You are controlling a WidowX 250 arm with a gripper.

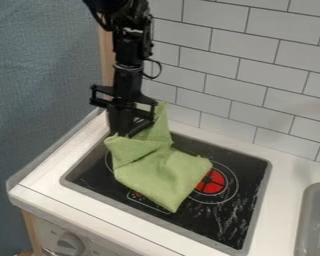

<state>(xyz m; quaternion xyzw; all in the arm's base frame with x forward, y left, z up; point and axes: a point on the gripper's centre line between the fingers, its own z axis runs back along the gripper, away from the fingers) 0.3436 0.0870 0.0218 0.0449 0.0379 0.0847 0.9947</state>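
From the camera's side, the black gripper (125,133) hung at the green cloth's (157,172) upper left; I couldn't tell whether it was spread or pinching. The cloth lay rumpled on the black stovetop (240,202), partly covering a red burner (212,183).

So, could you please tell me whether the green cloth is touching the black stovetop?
Touching. The camera view shows the green cloth lying across the black stovetop, its lower corner down on the surface near the round red burner.

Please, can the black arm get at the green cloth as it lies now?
Yes: the gripper is already at the upper left of the green cloth, and no other thing lies on it.
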